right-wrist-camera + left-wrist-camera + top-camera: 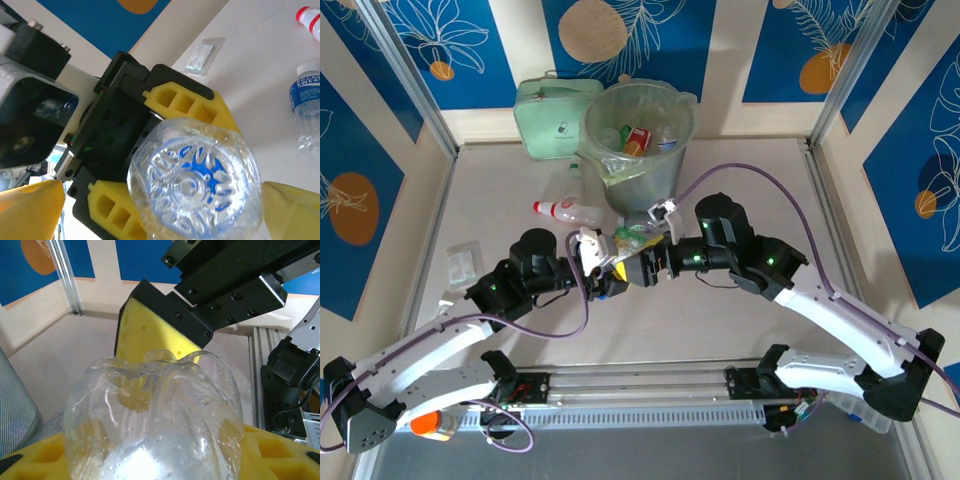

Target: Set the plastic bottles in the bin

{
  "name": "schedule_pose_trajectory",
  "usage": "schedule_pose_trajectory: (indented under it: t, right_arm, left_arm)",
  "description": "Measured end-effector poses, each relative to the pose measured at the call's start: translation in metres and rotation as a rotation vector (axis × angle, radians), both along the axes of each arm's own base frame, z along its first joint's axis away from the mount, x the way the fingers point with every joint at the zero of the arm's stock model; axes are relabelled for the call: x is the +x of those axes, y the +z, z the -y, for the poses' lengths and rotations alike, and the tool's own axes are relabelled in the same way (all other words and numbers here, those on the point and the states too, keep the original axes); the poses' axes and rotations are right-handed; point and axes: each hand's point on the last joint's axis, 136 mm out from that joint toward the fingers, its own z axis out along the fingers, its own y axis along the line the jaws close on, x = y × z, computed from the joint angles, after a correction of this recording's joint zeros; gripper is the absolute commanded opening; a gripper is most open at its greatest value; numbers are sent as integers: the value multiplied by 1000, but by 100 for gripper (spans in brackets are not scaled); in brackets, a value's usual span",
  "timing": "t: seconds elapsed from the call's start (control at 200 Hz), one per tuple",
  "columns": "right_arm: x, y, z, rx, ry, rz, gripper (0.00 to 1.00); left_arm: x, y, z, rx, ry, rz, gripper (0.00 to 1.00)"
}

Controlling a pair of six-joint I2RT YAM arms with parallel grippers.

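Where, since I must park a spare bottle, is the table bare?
Widest bare table: right of the bin, beyond the right arm. Also the middle strip before the base rail, and left between green case and packets. Crowded: in front of the bin, where a red-capped bottle lies and the left gripper meets the right gripper.

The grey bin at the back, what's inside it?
The bin holds a pale green bag liner and a few plastic bottles, red-labelled, green and clear. Whatever lies beneath them is covered, so the full count cannot be told.
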Motion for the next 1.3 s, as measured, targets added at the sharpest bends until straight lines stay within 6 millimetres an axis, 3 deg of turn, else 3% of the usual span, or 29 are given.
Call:
schedule_pose_trajectory:
  t: [0.485,0.915,1.06,1.17,1.3]
  right_arm:
    - [15,-12,-6,-44,-46,10,52]
    - [15,3,2,-17,-67,44,47]
    - [29,18,23,-5,-142,73,47]
    - [47,34,48,16,-240,104,46]
    - [74,47,82,30,-375,121,46]
  left_arm:
    - [3,-3,-2,11,24,-7,39]
    - [2,16,-4,-13,48,-15,80]
    - [1,39,-22,-71,119,27,85]
    - [3,68,-52,-143,239,99,85]
    - [16,80,-91,-167,447,137,85]
